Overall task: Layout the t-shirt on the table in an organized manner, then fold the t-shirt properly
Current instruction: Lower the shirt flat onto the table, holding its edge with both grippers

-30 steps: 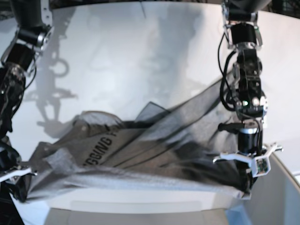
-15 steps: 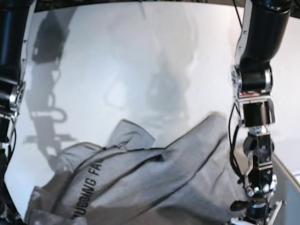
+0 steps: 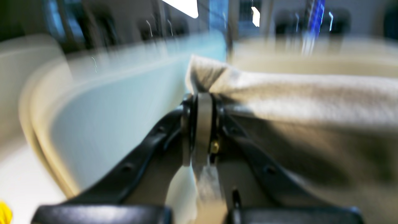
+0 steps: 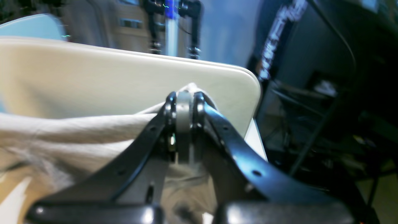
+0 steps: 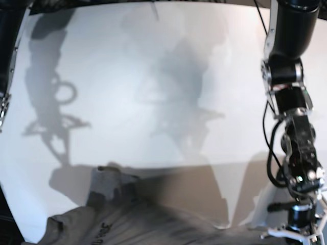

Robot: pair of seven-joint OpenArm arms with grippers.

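Note:
The light grey t-shirt [image 5: 153, 224] hangs stretched along the bottom of the base view, over the near part of the white table [image 5: 153, 76], with a bit of black lettering [image 5: 104, 227] showing. In the left wrist view my left gripper [image 3: 202, 99] is shut on a bunched edge of the t-shirt [image 3: 311, 102], which spreads to the right. The right wrist view shows my right gripper [image 4: 185, 99] shut on another edge of the t-shirt [image 4: 77, 130], which trails left before the table [image 4: 93, 77]. The left arm [image 5: 299, 153] drops at the base view's right. Both views are motion-blurred.
Dark equipment [image 4: 326, 93] stands beyond the table's rounded corner in the right wrist view. A pale blue panel [image 3: 124, 105] lies left of the left gripper. The right arm [image 5: 4, 102] only grazes the base view's left edge. Arm shadows fall across the tabletop.
Both arms have drawn the t-shirt toward the near edge. It has slid down the base view until only its upper part shows. The grips have not changed.

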